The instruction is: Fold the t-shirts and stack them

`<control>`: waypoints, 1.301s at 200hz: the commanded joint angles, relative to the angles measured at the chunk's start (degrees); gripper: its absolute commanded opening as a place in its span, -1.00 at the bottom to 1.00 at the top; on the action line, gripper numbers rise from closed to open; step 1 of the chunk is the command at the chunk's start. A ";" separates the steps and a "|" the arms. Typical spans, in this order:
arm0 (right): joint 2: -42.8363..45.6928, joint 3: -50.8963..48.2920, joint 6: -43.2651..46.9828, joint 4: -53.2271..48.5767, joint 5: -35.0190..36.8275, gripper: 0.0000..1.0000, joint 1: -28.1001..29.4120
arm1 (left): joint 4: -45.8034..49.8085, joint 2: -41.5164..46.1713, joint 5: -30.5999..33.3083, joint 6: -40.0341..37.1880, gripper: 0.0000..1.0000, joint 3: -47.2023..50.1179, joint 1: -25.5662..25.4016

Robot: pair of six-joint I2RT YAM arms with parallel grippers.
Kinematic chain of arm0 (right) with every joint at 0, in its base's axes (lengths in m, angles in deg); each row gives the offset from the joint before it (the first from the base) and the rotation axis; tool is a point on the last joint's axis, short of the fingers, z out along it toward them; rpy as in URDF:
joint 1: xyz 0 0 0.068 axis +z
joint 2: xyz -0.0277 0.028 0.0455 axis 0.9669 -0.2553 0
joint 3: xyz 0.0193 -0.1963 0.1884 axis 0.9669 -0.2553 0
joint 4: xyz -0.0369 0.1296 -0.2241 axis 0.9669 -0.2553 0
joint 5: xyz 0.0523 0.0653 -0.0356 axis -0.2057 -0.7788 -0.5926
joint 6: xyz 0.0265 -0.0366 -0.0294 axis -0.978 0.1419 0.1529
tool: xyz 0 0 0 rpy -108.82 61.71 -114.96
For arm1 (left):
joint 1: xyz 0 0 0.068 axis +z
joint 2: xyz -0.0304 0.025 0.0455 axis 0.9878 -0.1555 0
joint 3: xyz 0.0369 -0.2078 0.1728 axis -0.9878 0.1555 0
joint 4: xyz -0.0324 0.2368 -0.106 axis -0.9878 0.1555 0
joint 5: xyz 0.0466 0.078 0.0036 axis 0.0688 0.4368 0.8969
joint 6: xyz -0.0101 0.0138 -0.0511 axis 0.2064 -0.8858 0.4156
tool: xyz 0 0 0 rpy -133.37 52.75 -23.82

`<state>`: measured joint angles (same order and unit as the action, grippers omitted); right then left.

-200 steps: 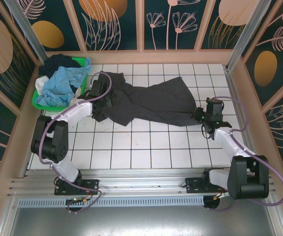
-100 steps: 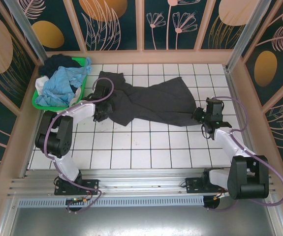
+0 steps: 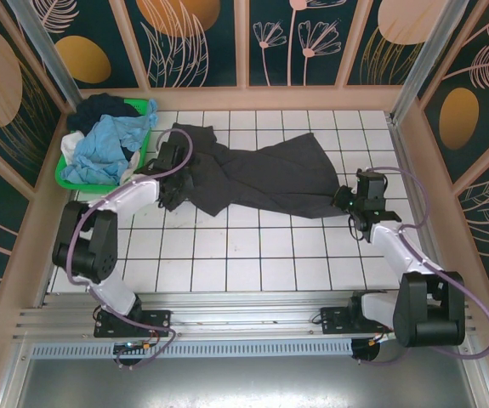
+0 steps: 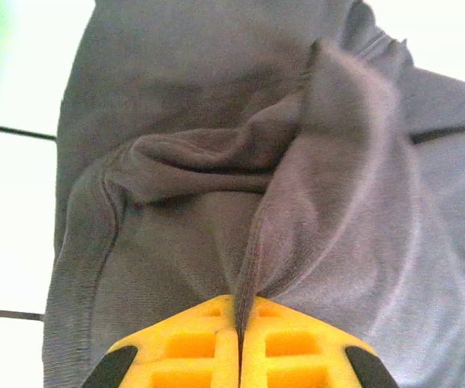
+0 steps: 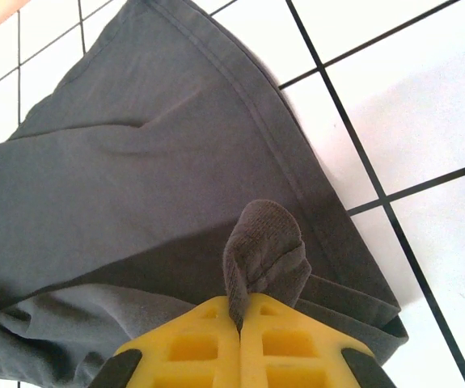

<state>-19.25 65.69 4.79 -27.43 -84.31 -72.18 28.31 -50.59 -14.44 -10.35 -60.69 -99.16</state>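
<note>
Currently: charcoal-grey t-shirt [image 3: 261,178] on the tiled table [image 3: 244,255], pinched at both ends for spreading.
The shirt lies bunched and twisted across the table's far half. A light blue t-shirt [image 3: 99,149] and other garments sit heaped in the green basket [image 3: 64,177] at the far left corner. The left gripper [image 4: 238,323] is clamped on a raised fold at the crumpled left end. The right gripper [image 5: 240,319] is clamped on a small tuck just inside the hem [image 5: 297,162]. Recommended: raise both ends together and draw them apart evenly until the twist clears. Avoid jerking, as each pinch appears to hold little cloth and may slip.
</note>
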 commanded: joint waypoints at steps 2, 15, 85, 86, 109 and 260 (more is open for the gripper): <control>6.05 2.55 -0.21 -3.30 -0.33 -1.00 1.39 | 3.03 9.65 -0.96 -0.32 -1.00 -1.71 0.06; 9.32 3.95 -0.40 -5.88 0.58 -1.00 2.44 | 4.56 14.55 -1.24 -0.64 -1.00 -2.57 0.03; 15.43 7.58 -0.52 -10.81 4.68 -1.00 7.08 | 5.59 20.41 -2.78 -1.77 -1.00 -0.73 0.08; 15.33 7.53 -0.52 -10.81 4.72 -1.00 7.08 | 5.32 20.13 -2.85 -1.73 -1.00 -0.73 0.09; 12.24 5.13 -0.22 -9.07 5.80 -1.00 7.08 | 2.30 13.58 -4.16 -1.03 -0.83 3.18 0.06; 10.56 0.60 0.79 -6.87 6.40 -1.00 5.45 | -1.71 7.56 -5.01 0.12 -0.15 8.68 0.02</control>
<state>-9.27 66.71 4.85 -36.28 -78.92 -66.17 27.37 -41.87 -19.68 -9.91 -49.63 -99.16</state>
